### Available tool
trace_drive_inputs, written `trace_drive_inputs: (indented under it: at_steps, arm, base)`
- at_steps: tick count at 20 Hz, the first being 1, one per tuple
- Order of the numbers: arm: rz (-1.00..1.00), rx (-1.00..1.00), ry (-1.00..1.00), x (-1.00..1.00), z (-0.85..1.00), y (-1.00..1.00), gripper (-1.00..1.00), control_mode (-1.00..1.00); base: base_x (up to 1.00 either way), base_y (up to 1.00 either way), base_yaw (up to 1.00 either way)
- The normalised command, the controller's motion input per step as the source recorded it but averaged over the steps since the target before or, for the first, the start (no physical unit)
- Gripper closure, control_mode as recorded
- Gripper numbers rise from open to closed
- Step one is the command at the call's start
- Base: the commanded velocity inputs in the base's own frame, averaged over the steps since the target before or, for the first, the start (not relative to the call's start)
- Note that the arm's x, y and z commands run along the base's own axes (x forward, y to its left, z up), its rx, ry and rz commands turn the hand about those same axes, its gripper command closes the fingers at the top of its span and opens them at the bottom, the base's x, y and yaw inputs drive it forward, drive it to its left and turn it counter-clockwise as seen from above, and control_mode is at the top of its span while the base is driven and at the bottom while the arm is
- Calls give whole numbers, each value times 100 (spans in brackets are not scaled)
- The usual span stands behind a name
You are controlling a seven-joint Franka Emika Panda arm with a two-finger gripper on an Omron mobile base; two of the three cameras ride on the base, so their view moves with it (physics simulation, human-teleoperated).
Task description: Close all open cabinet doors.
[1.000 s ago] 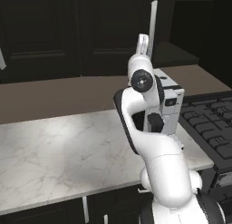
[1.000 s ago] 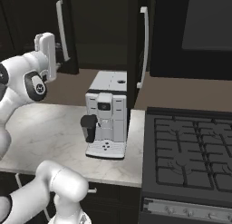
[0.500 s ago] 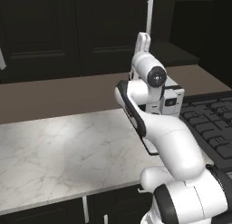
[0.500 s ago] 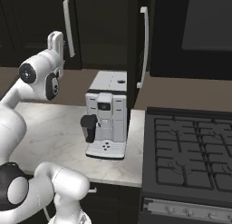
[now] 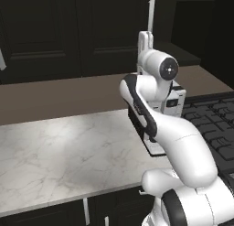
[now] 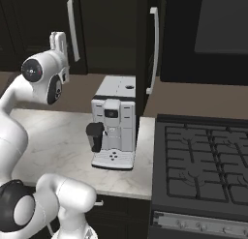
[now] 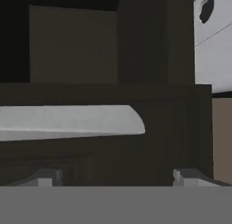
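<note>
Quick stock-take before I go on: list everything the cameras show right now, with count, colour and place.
cabinet doors: several, nearly black, along the wall behind the counter
bar handles: two clear in the right base view, silver, vertical on the doors
coffee machine: one, white with a black spout, on the counter beside the stove
counter: one, white marble top
backsplash strip: one, brown, between counter and doors
stove: one, black with grates, right of the counter
arm: one, white with dark joints, raised toward the doors
tool: one, jaws open, close to a dark door panel and a silver handle
</note>
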Motion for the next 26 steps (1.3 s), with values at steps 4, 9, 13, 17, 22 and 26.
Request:
trace_drive_inputs:
  at_steps: [4, 9, 13, 17, 22, 26]
  arm:
    - [5, -6, 6, -46, -1, 17, -100, -100]
    - [3, -7, 4, -59, -7, 16, -100, -100]
    - [0, -6, 11, -60, -7, 0, -100, -100]
    - [-12, 0, 21, -57, -1, 0, -100, -100]
    - [-27, 0, 31, -48, 0, -12, -100, -100]
    - [-26, 0, 23, -52, -1, -31, -100, -100]
  base:
    - [0, 0, 0]
    - [0, 0, 0]
    - [0, 0, 0]
    - [0, 0, 0]
    - [0, 0, 0]
    - [0, 0, 0]
